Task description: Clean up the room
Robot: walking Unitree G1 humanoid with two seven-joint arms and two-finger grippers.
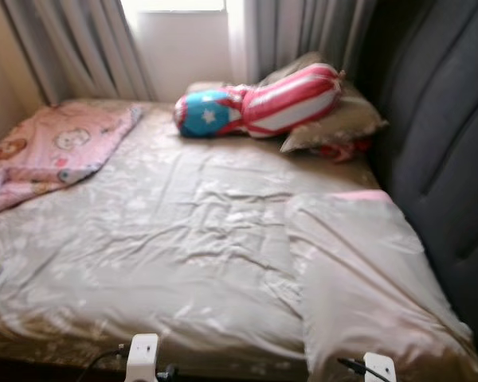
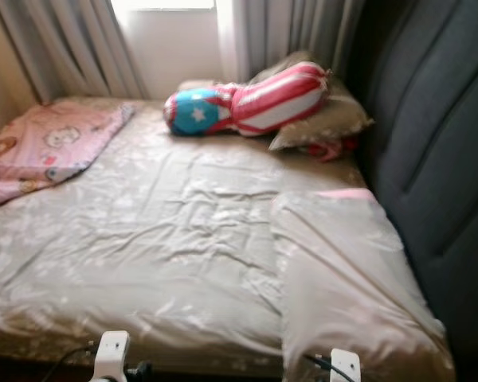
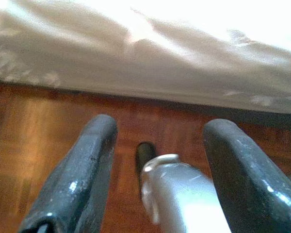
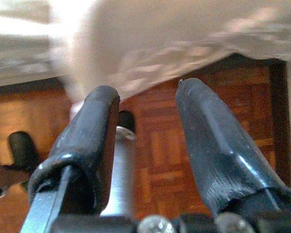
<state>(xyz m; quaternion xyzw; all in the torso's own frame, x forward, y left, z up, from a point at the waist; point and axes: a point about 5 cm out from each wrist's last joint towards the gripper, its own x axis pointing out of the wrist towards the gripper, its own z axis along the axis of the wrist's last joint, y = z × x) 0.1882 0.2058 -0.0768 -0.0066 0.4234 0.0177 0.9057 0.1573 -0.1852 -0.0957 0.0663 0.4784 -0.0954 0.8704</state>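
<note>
The bed (image 1: 183, 231) is faced and nothing is grasped: the left hand (image 3: 157, 145) and right hand (image 4: 145, 126) are held released above the floor (image 3: 34, 141). Next, the crumpled pink blanket (image 1: 52, 147) probably needs reaching.

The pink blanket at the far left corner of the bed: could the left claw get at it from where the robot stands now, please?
Probably not yet. The pink blanket lies far up the bed, while the left claw hangs open, low by the bed's near edge over the wood floor. Nothing blocks the way; the robot would likely have to move closer.
</note>
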